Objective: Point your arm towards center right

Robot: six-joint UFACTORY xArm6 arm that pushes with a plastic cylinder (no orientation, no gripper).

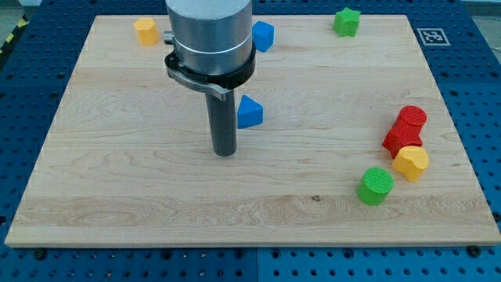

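My tip (225,153) rests on the wooden board (156,196) a little left of its middle. A blue triangular block (250,112) sits just to the upper right of the tip, close beside the rod. At the view's right stand a red round block (412,119), a second red block (401,138) just below it, a yellow heart-shaped block (411,162) touching that, and a green round block (376,186) lower left of them. All of these lie far to the right of my tip.
A yellow block (145,31) sits at the top left, a blue block (263,35) at the top middle beside the arm's grey body, and a green block (347,21) at the top right. A marker tag (430,35) lies off the board's top right corner.
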